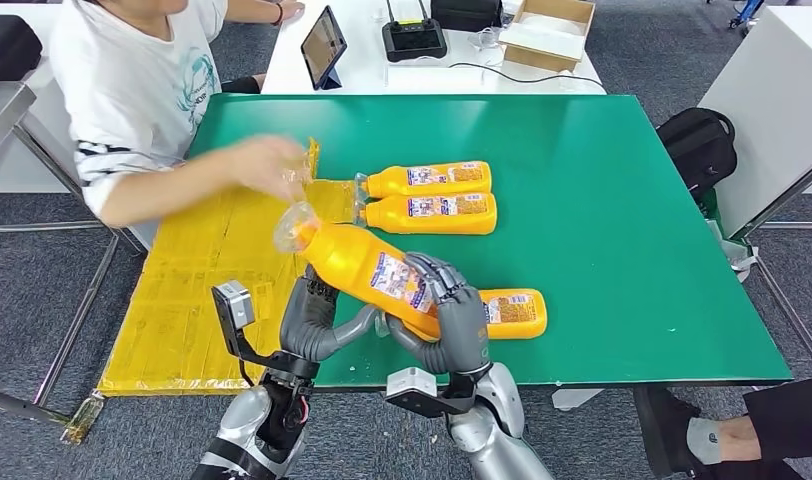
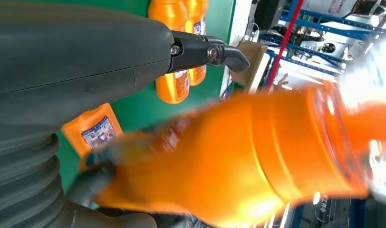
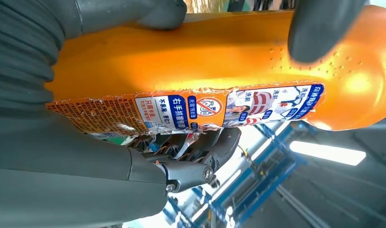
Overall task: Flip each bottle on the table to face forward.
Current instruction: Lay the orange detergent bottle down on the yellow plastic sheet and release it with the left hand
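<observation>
head view: at lower centre my right hand (image 1: 452,315) grips the orange bottle (image 1: 367,268), raised and tilted; my left hand (image 1: 317,318) is open beside it. a person's hand (image 1: 267,165) sits upper left.

left wrist view: blurred bottle in front of my open hand.

right wrist view: fingers (image 3: 324,26) wrapped over its label (image 3: 191,111).

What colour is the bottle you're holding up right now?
Orange, with a blue, white and red label; the held bottle shows best in the head view.

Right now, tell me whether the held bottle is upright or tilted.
Tilted: the held bottle slants above the green table, clear cap end higher, gripped by the right robot hand.
</observation>
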You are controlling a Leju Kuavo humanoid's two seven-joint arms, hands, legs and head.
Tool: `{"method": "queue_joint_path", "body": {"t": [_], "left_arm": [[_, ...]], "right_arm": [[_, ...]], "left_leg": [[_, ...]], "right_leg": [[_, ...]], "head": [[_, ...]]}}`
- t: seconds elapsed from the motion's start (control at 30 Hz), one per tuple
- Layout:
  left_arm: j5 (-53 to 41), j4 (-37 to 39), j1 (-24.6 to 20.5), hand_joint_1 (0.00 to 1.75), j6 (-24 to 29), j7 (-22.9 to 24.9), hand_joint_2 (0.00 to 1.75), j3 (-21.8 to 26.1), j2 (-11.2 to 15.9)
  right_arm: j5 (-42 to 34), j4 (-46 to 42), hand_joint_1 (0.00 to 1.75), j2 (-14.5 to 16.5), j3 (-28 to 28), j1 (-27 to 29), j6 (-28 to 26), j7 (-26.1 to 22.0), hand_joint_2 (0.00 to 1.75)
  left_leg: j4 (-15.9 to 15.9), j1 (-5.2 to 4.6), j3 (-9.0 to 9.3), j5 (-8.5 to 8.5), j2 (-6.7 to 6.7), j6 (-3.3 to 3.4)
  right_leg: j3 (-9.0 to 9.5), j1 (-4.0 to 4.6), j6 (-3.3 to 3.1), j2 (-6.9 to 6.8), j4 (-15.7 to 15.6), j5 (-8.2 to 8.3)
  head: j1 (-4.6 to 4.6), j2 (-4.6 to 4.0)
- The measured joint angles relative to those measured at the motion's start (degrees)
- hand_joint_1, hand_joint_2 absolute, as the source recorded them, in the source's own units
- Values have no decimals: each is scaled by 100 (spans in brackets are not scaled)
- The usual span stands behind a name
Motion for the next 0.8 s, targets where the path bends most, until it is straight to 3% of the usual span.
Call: {"method": "queue_joint_path", "body": {"t": [0.8], "left_arm": [[81,92,2,2,-34,22,175,-24,0]], "right_arm": [[-49,1054,175,413,561,-429,206,16,175]], "left_leg": [[0,1,1,0,3,0]], "right_leg": [[-3,0,0,1,1,0]], "head": [[0,0]]}}
